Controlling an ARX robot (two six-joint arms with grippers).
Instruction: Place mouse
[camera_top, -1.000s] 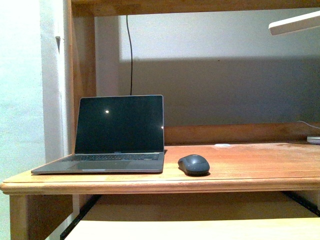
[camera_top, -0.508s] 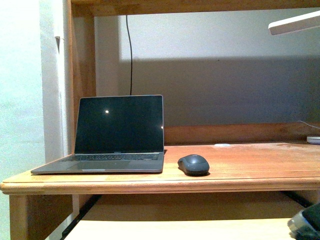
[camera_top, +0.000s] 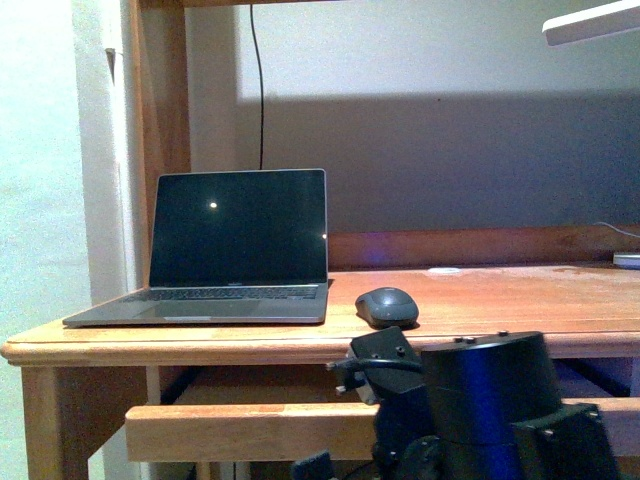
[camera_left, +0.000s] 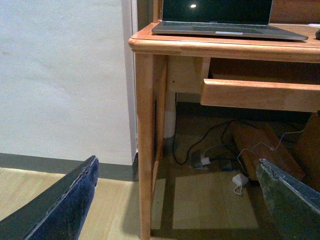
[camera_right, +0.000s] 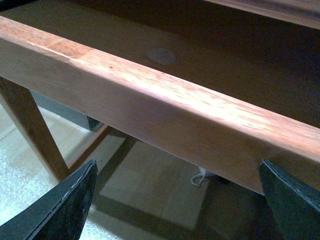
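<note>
The dark grey mouse (camera_top: 387, 306) rests on the wooden desk (camera_top: 200, 350), just right of the open laptop (camera_top: 238, 245). My right arm (camera_top: 480, 410) rises as a black bulk below the desk's front edge, under the mouse. In the right wrist view my right gripper (camera_right: 175, 207) is open and holds nothing, with the pull-out tray's front rail (camera_right: 165, 105) close ahead. My left gripper (camera_left: 175, 210) is open and holds nothing too, well above the floor and facing the desk leg (camera_left: 146, 150). The laptop (camera_left: 225, 20) shows at the top of that view.
The tray rail (camera_top: 250, 430) juts out below the desk top. Cables and a white charger (camera_left: 240, 180) lie on the floor under the desk. A white wall (camera_left: 60, 75) stands left of the desk. A lamp head (camera_top: 590, 22) hangs at upper right.
My right arm has come up from the lower right into the middle of the front view. The view itself has shifted, so the desk sits higher and the tray rail shows.
</note>
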